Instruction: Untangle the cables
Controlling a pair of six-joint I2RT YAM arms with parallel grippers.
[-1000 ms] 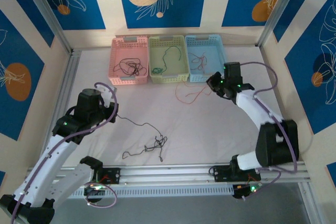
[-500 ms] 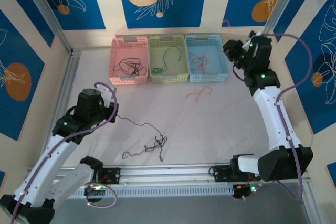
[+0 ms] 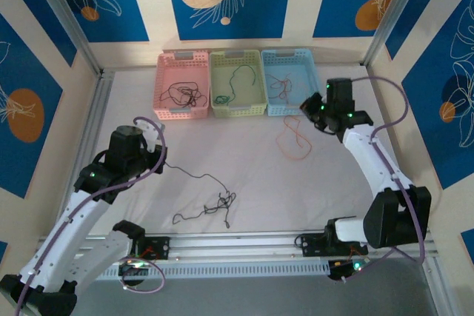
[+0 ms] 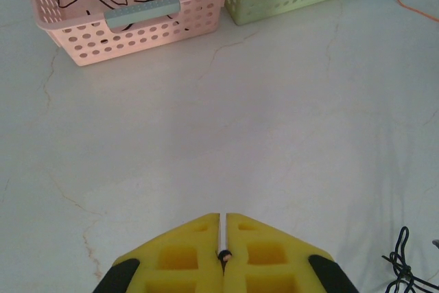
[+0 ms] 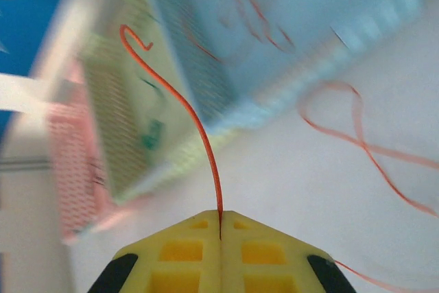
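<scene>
Counter (image 3: pixel 311 190), near part: black tangle (image 3: pixel 220 203) lying loose; one black cable (image 3: pixel 189 173) runs from it left to the left hand (image 4: pixel 223 224).
Left hand: pads together. The wrist view shows a dark speck of the cable pinched in the seam, the top view its whole run.
Middle: red cable (image 3: pixel 294 138), looped on the counter.
Right hand (image 5: pixel 221 221): pads clamped on the red cable, its free end curling up past the tips in the wrist view, which is blurred.
Far edge, left to right: pink basket (image 3: pixel 182 95) with black cables; green basket (image 3: pixel 237 94) with a green cable; blue basket (image 3: pixel 290 92) with red cables.
</scene>
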